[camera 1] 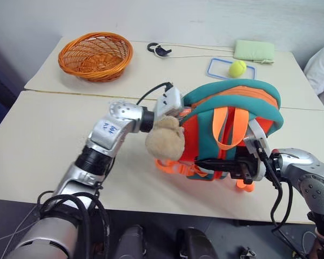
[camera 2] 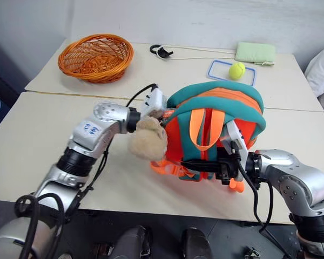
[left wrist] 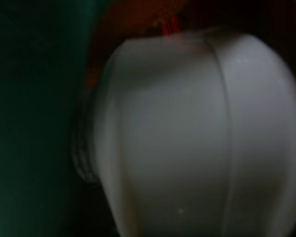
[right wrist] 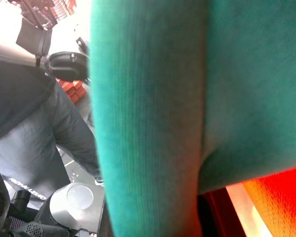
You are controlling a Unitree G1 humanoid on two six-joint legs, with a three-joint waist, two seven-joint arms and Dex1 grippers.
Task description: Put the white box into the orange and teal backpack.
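The orange and teal backpack (camera 1: 232,116) stands on the near table (camera 1: 43,140), right of centre, with its tan plush toy (camera 1: 166,138) hanging at its left side. My left gripper (camera 1: 171,101) reaches in from the left behind the toy, and its fingers are hidden inside the bag. In the left wrist view the white box (left wrist: 197,133) looms close in the dark interior, in front of that gripper. My right gripper (camera 1: 201,162) points left along the backpack's lower front and is shut on its orange fabric. Teal fabric (right wrist: 153,118) lies close before the right wrist camera.
On the far table stand an orange wicker basket (camera 1: 95,55), a black cable clip (camera 1: 159,49), a pale green pad (camera 1: 254,50) and a clear blue-rimmed tray (camera 1: 211,66) holding a yellow-green ball (camera 1: 237,68). A seam runs between the two tables.
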